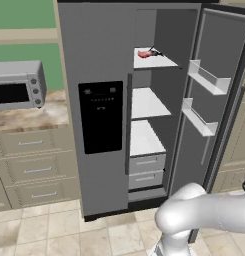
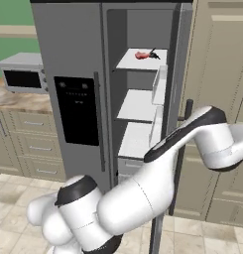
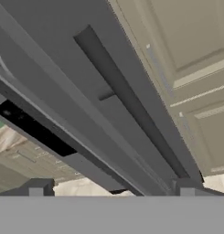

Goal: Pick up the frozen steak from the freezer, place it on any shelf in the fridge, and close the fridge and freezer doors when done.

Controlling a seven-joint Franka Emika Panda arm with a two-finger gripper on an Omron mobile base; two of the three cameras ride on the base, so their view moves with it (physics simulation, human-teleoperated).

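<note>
Microwave [image 1: 18, 86] on counter [image 1: 29, 116] above beige drawers [image 1: 31, 167]

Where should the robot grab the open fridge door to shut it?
Probably the long bar handle on the fridge door's outer face, coming from outside the door. The bar stands off the panel, so the open gripper could straddle it.

No legible text, label, brand, number or sign appears in any view. The black dispenser panel [image 1: 100, 117] on the closed freezer door [image 1: 94, 100] carries only small pale marks near its top, too small and blurred to read. The microwave [image 1: 18, 85], left of that door, shows round knobs on its front face but no readable lettering or numerals.
</note>
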